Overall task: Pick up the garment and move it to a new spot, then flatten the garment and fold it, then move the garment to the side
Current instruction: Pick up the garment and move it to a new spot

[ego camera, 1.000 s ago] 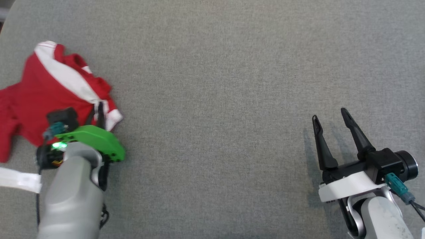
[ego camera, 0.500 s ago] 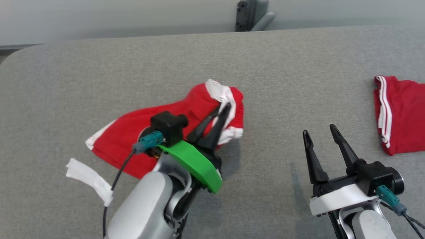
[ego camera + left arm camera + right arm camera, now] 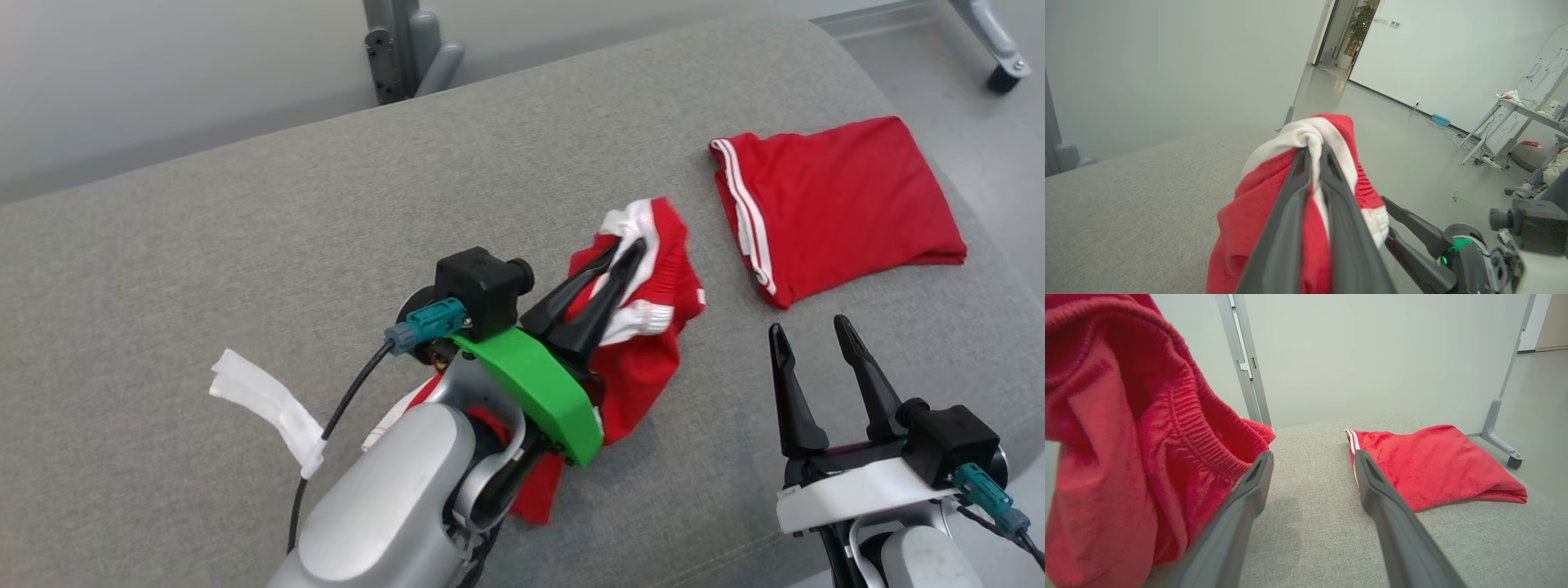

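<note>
Red garment (image 3: pixel 657 359) bunched, hangs over centre of grey worktop (image 3: pixel 204 269). White-trimmed edge pinched in left end effector (image 3: pixel 627 245), likely a carry grip for relocation. Right end effector (image 3: pixel 804 329) near right, fingers spread wide, empty, likely kept ready for flattening. Folded red garment (image 3: pixel 841 204) lies far right, apart.

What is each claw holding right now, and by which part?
The left claw is shut on the crumpled red garment, pinching a bunched fold at its white-banded edge. The right claw is open and holds nothing.
</note>
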{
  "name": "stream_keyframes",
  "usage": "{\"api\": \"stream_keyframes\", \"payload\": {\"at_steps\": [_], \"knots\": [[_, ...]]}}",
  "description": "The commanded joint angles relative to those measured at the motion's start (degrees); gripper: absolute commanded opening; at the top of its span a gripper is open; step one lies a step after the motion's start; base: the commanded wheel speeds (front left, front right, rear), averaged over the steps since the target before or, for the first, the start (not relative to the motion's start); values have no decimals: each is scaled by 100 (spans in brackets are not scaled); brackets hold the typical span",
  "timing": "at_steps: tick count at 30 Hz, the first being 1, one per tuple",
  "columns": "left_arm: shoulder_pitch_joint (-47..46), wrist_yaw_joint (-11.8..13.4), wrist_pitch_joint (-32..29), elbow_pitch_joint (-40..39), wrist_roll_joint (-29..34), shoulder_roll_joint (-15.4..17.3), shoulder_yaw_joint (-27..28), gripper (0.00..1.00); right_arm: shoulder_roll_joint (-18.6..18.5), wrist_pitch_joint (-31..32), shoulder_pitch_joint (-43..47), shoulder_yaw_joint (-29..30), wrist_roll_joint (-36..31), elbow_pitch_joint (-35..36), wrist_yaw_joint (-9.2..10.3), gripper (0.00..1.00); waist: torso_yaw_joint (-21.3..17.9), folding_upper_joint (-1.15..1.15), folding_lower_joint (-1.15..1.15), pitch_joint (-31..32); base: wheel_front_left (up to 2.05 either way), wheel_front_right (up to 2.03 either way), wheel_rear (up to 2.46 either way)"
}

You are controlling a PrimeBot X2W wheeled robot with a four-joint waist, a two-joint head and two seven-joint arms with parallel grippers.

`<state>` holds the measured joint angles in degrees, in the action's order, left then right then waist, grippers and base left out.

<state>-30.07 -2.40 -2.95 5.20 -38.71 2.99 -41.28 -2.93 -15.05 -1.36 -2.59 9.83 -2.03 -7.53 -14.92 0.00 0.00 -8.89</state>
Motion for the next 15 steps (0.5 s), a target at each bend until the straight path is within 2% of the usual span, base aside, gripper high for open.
{"api": "stream_keyframes", "payload": {"at_steps": [1,4,9,10,11,12,15], "knots": [[44,55,26,380,-32,118,82,0,3,-16,67,-16,44,13,7,100,-444,0,0,-138,0,0,0],[137,70,212,1384,17,283,192,0,4,-17,31,-66,111,-11,6,100,-460,0,0,-198,0,0,0],[237,-155,695,2775,-214,212,328,0,1,-17,-67,-130,144,-44,7,100,-339,0,0,-290,0,0,0],[218,-185,817,3001,-248,198,353,3,-1,-17,-80,-128,133,-48,7,100,-297,0,0,-297,0,0,0],[204,-212,966,3187,-315,182,398,67,2,-16,-90,-122,117,-50,6,100,-249,0,0,-300,0,0,0],[182,-224,1078,3361,-337,158,439,100,2,-17,-95,-110,104,-54,6,100,-201,0,0,-303,0,0,0],[79,-292,1369,3743,-323,92,426,100,0,-17,-99,-49,62,-59,6,100,-51,0,0,-279,0,0,0]]}}
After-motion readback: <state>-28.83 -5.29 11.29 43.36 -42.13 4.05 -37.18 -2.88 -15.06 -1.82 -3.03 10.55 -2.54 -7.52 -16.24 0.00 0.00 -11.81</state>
